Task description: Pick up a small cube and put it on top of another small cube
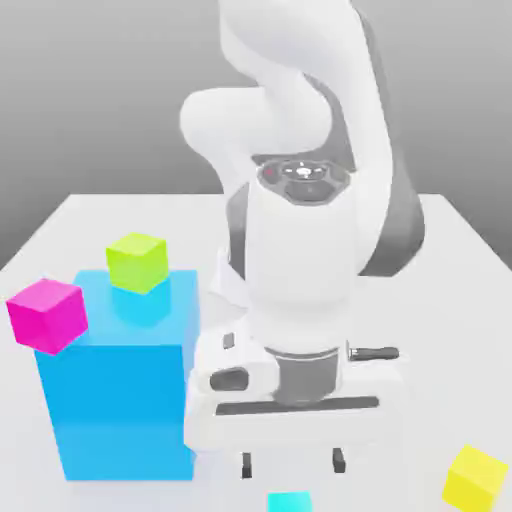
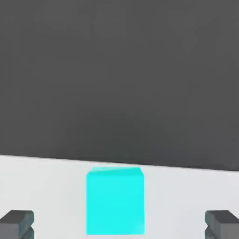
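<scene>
Your hand hangs low over the white table, fingers spread wide and gripping nothing. The cyan cube sits on the table just under it, between the fingertips in the hand view. The lime-green cube rests atop the big blue block, a magenta cube near it.

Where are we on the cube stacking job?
Done: the tool is open and lined up above the cyan cube, which sits on the table between the fingertips. In hand: nothing gripped; the cube is not lifted. Left: close on it, lift, and set it on the lime-green cube, which rests atop the big blue block.
</scene>
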